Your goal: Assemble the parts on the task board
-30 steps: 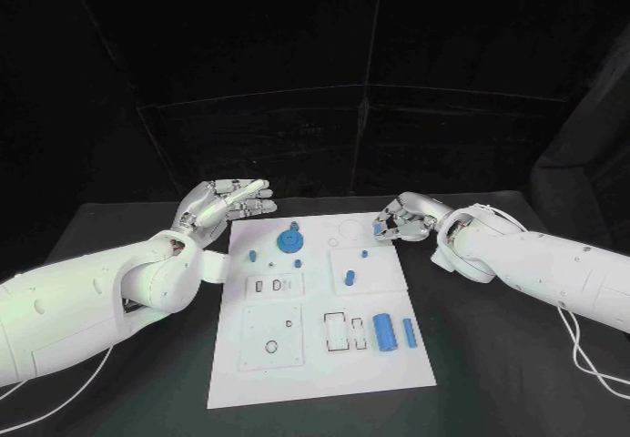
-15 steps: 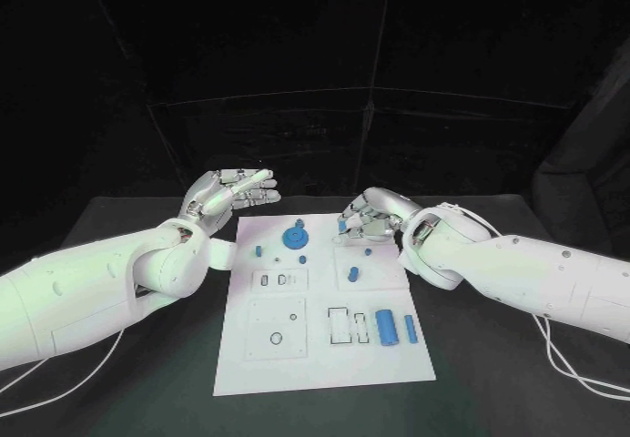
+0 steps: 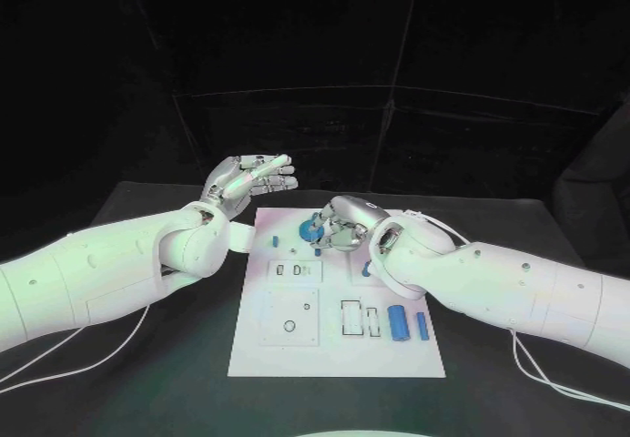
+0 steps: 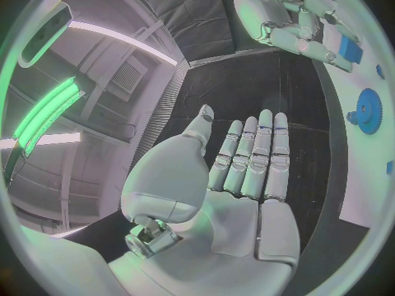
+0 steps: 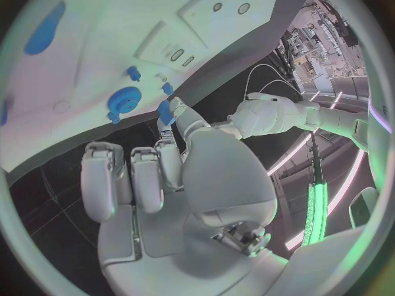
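Your right hand [image 3: 344,224] sits over the far edge of the task board [image 3: 335,350], at about 12 o'clock on it, pinching a small blue part [image 5: 165,112] between thumb and finger, just beside the blue gear [image 5: 124,100]. Your left hand [image 3: 247,179] hovers off the board's 11 o'clock corner, fingers straight, holding nothing.

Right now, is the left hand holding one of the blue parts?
No. In the left wrist view the left hand is flat, with straight fingers and a bare palm, away from the task board.
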Available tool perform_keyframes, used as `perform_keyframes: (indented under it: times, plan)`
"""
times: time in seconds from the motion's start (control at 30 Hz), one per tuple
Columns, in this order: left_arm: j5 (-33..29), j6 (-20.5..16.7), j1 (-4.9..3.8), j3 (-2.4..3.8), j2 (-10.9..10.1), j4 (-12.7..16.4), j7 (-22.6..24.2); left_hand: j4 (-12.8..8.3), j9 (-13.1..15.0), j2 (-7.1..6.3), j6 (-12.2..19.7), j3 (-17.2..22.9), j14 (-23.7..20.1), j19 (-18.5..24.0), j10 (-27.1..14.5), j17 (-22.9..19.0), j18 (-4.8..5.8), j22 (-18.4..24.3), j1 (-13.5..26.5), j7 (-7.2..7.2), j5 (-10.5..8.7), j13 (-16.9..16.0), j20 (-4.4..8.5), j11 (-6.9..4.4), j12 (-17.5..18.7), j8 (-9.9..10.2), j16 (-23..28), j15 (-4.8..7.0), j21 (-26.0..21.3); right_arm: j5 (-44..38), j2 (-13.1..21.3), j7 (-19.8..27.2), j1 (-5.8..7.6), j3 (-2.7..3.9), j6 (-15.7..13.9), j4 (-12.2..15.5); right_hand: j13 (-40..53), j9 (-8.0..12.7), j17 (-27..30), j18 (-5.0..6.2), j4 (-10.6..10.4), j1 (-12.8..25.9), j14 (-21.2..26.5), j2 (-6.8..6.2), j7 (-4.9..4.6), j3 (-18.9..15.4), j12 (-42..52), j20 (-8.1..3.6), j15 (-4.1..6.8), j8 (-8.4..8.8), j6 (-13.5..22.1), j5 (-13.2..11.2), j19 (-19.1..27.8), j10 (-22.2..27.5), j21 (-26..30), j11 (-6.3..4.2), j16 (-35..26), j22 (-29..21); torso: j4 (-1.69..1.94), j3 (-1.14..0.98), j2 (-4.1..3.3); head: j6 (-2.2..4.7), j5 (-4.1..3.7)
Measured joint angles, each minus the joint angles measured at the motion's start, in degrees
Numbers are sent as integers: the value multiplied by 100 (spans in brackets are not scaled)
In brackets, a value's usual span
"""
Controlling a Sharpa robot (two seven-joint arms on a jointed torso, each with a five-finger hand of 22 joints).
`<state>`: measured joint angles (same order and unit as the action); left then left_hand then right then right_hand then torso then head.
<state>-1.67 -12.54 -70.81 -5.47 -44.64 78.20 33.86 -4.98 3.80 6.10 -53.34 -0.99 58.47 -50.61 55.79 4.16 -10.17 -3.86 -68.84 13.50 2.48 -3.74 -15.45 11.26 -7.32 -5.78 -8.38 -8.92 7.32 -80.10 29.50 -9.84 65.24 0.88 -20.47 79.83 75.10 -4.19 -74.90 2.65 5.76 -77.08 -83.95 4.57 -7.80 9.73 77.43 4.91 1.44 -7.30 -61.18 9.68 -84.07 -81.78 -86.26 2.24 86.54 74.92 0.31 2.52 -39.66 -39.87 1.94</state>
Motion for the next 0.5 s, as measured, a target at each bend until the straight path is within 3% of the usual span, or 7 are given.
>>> perform_keyframes:
  times: [0.3, 0.5]
  plan:
    - [-132, 3, -3, 0, 10, -12, -2, 0, 0, 0, 0, 0, 0, 0, 0, 0, 0, 0, 0, 0, 0, 0, 0, 0, 0, 0, 0, 0, 0, -303, -275, -213, -250, -10, 174, -115, -2, 0, 0, 0, 0, 0, 0, -1, 9, 0, 1, 0, 0, 22, 10, -4, 0, 0, 0, 0, 0, 0, 7, -1, 4, -30, 68]
    - [-170, 1, -4, 0, 10, -15, -2, 0, 0, 0, 0, 0, 0, 0, 0, 0, 0, 0, 0, 0, 0, 0, 0, 0, 0, 0, 0, 0, 0, -449, -324, -272, -305, -130, 241, -130, -3, 0, 0, 0, 0, 1, 0, -3, 19, 0, -13, 0, 0, 26, 19, -5, 0, 0, 0, 1, 0, 0, 7, -9, 4, -54, 92]
